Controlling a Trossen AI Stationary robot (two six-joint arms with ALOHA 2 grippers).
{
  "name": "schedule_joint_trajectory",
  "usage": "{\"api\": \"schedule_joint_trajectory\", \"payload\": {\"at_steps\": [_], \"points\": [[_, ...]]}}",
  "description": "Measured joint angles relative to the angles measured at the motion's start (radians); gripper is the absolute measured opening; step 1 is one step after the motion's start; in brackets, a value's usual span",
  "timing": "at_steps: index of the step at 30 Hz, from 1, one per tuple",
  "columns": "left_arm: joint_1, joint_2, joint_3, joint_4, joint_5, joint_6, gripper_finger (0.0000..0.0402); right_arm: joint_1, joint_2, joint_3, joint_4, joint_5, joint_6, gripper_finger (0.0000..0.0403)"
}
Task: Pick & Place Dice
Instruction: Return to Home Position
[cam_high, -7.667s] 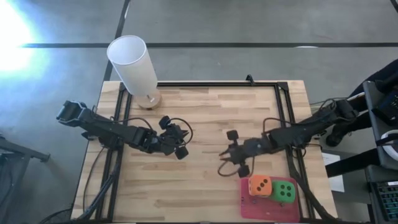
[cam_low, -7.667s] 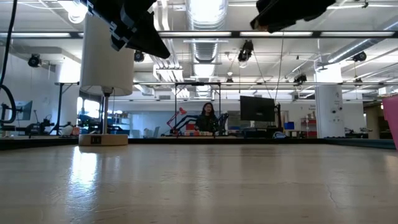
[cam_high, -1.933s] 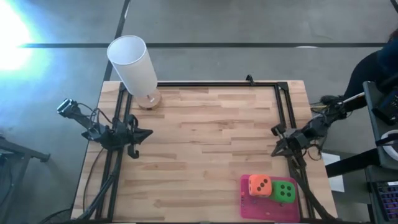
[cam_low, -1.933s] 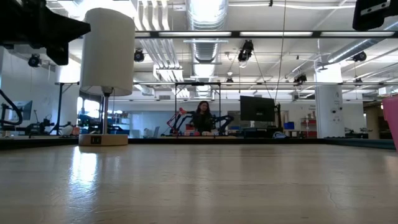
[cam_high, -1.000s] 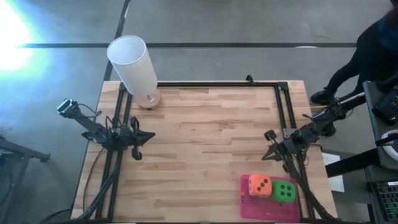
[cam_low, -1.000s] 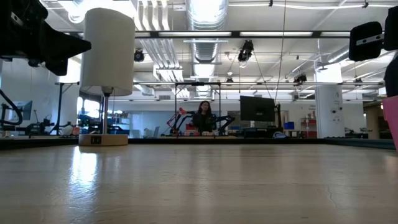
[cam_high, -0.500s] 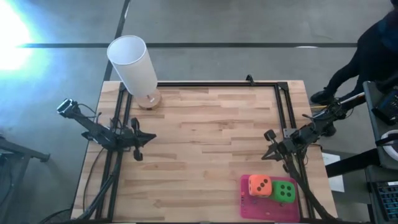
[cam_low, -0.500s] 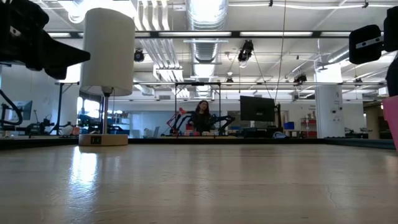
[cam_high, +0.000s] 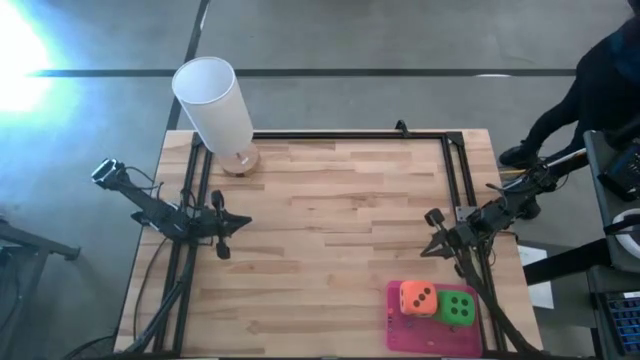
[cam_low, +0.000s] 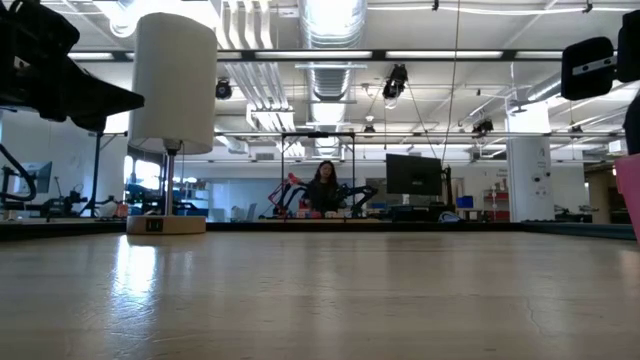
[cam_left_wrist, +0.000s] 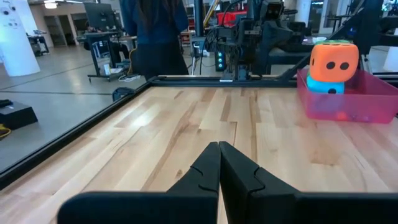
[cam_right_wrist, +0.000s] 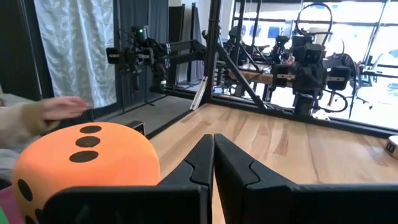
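An orange die (cam_high: 418, 298) and a green die (cam_high: 459, 307) sit in a pink tray (cam_high: 432, 341) at the table's near right corner. In the left wrist view the orange die (cam_left_wrist: 334, 59) rests on top of a teal die (cam_left_wrist: 323, 87) inside the tray (cam_left_wrist: 354, 106). The right wrist view shows the orange die (cam_right_wrist: 87, 158) close by. My left gripper (cam_high: 243, 221) hovers shut over the table's left edge, holding nothing. My right gripper (cam_high: 426, 251) hovers shut by the right edge, just far of the tray, also holding nothing.
A tall white cylinder on a round wooden base (cam_high: 213, 105) stands at the far left corner. A black frame (cam_high: 350, 136) runs along the table's edges. A person (cam_high: 600, 80) stands beyond the right edge. The wooden middle (cam_high: 330, 220) is bare.
My left gripper has pulled back to the left edge and closed. The dice and the tray have not moved.
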Motion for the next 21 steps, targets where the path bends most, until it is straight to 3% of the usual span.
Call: {"api": "schedule_joint_trajectory", "payload": {"at_steps": [21], "points": [[0.000, 0.000, 0.000, 0.001, 0.000, 0.003, 0.0007, 0.000, 0.000, 0.000, 0.000, -0.001, -0.011, 0.0008]]}}
